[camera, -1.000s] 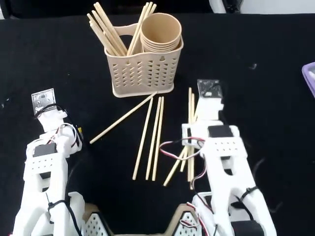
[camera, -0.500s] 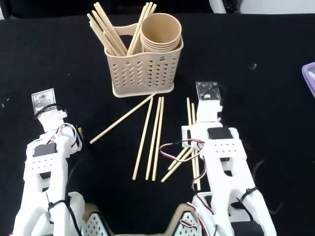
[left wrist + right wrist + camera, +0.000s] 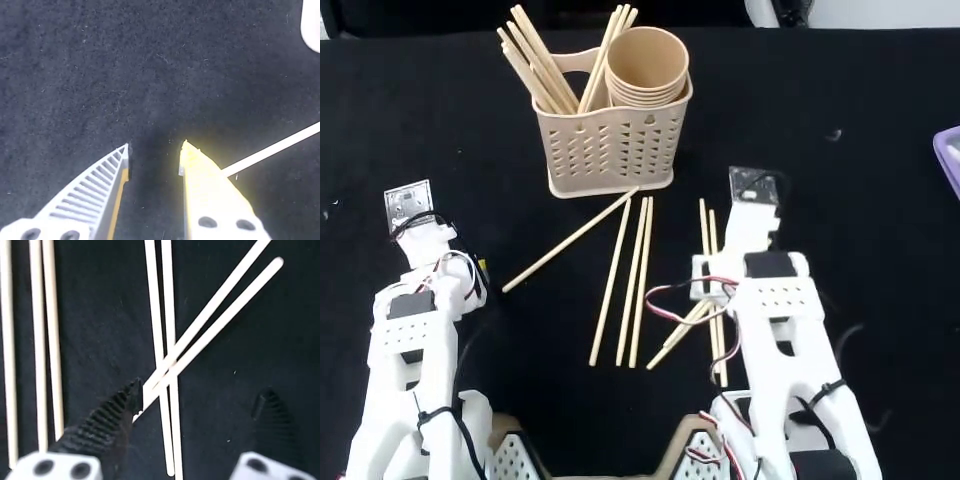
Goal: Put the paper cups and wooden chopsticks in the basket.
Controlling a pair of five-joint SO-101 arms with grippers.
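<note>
From above, the right arm [image 3: 765,290] has swung a touch rightward and the crossed chopsticks [image 3: 704,235] beneath it have skewed, so no pickup yet; the cups [image 3: 647,60] sit in the basket [image 3: 610,150]. Left gripper [image 3: 154,146]: jaws slightly parted, empty, over the bench [image 3: 75,60]. Right gripper [image 3: 200,390]: jaws wide open astride those chopsticks.

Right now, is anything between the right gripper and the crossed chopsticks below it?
Nothing visible stands between them. The right gripper is open directly over the crossed chopsticks, which lie flat on the black cloth. The tip of one finger is already close beside them.
</note>
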